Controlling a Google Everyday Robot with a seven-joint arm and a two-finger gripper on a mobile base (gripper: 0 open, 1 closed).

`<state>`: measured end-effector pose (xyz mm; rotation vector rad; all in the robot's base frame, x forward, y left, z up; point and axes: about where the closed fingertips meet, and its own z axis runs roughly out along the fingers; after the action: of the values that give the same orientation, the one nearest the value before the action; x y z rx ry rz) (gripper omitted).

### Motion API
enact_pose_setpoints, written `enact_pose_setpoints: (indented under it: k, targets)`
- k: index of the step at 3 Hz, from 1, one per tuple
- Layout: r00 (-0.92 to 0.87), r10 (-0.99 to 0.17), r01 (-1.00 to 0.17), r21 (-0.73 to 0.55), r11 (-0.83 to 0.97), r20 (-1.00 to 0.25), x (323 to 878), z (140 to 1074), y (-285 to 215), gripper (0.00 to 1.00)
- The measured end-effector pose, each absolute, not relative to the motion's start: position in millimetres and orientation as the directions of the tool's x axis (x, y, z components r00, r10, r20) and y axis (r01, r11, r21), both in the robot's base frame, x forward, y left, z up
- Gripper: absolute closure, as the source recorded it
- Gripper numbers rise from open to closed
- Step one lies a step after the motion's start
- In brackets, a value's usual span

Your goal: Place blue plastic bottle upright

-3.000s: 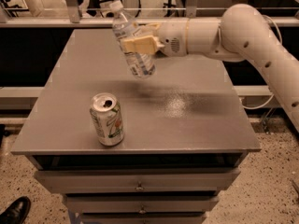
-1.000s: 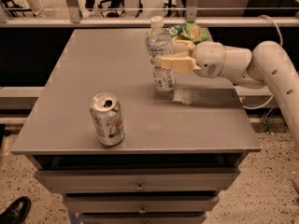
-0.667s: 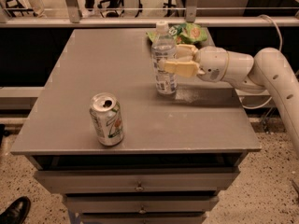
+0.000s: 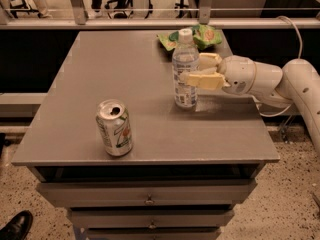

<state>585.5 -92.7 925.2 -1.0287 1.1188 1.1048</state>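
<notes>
The blue plastic bottle (image 4: 185, 84) is clear with a white cap and a pale printed label. It stands upright on the grey table top (image 4: 100, 74), right of centre, with its base on the surface. My gripper (image 4: 192, 69) reaches in from the right at the height of the bottle's middle. One cream finger (image 4: 202, 80) lies across the near side of the bottle and the other shows behind it, and the gripper is opening around the bottle. The white arm (image 4: 260, 79) stretches off to the right edge.
A silver soda can (image 4: 115, 128) with green-red print stands upright near the table's front left. A green snack bag (image 4: 197, 35) lies at the back edge behind the bottle. Drawers (image 4: 145, 199) sit under the table top. A railing runs behind.
The bottle, held tilted in the air to the left three seconds ago, has moved right and down with the gripper. It now stands vertical with its base on the table.
</notes>
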Motion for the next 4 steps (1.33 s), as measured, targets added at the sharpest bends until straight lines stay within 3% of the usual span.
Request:
enact_pose_setpoints:
  k: [1, 3, 4]
  targets:
    - [0.094, 0.135, -0.983, -0.071, 0.167, -0.986, 577.4, 923.4, -101.1, 0.05]
    - [0.113, 0.108, -0.977, -0.091, 0.195, -0.988, 554.7, 931.9, -118.7, 0.0]
    - [0.136, 0.025, -0.966, -0.126, 0.226, -0.99, 540.1, 962.3, -145.8, 0.0]
